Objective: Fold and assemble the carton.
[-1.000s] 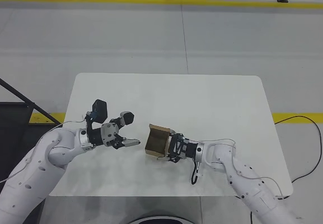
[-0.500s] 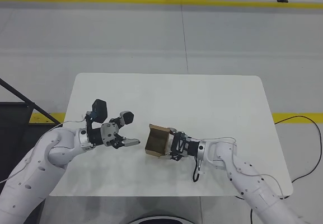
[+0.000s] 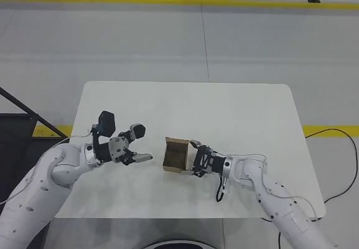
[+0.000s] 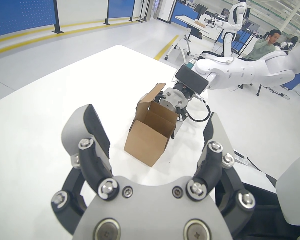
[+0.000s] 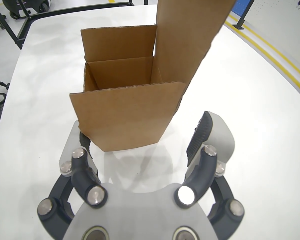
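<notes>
White table (image 3: 241, 112): carton (image 3: 176, 155) upright between spread left pincer (image 3: 143, 145) and spread right pincer (image 3: 196, 161).

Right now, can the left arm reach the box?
Probably yes. The open left gripper faces the box with just bare table between them. The right gripper sits at the box's far side, so it shouldn't block the way.

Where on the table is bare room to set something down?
The far half of the table, beyond the carton, is bare from edge to edge. Crowded: the near middle, where the left gripper and the right gripper flank the carton.
</notes>
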Robot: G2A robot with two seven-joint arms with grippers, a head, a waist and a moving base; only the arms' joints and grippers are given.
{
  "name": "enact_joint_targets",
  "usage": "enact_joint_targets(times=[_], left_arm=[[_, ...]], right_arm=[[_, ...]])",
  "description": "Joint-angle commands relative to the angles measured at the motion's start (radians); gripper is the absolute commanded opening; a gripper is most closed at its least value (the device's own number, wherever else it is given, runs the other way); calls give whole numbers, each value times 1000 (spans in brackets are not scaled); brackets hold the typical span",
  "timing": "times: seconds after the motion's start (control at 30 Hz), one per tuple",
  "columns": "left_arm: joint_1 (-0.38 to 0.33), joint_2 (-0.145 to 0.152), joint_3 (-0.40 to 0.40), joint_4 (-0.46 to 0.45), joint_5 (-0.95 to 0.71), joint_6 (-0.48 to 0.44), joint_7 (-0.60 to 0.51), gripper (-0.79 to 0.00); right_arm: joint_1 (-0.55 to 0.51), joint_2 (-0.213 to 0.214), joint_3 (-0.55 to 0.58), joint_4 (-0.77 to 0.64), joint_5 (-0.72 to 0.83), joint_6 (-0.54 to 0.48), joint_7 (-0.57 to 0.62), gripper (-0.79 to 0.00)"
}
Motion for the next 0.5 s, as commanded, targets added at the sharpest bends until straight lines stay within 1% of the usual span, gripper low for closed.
enact_joint_targets(times=[0.0, 0.07, 0.17, 0.23, 0.33, 0.4, 0.47], left_arm=[[8, 0, -7, 14, -22, 14, -2, 0], [15, 1, -10, 26, -52, 8, -26, 0], [19, 7, -16, 33, -86, 20, -99, 0], [25, 10, -20, 25, -95, 55, -146, 0], [35, 11, -25, -6, -89, 125, -186, 0], [47, 11, -28, -33, -79, 169, -200, 0], [47, 11, -28, -33, -79, 169, -200, 0]], right_arm=[[-17, 7, 14, -22, -11, -8, -15, 0], [-48, 15, 42, -49, -6, 16, -3, 0], [-109, 31, 86, -135, 30, -20, 15, 0], [-145, 44, 125, -184, 67, -59, 48, 0], [-198, 60, 180, -260, 145, -109, 87, 0], [-213, 65, 200, -282, 171, -119, 106, 0], [-213, 65, 200, -282, 171, -119, 106, 0]])
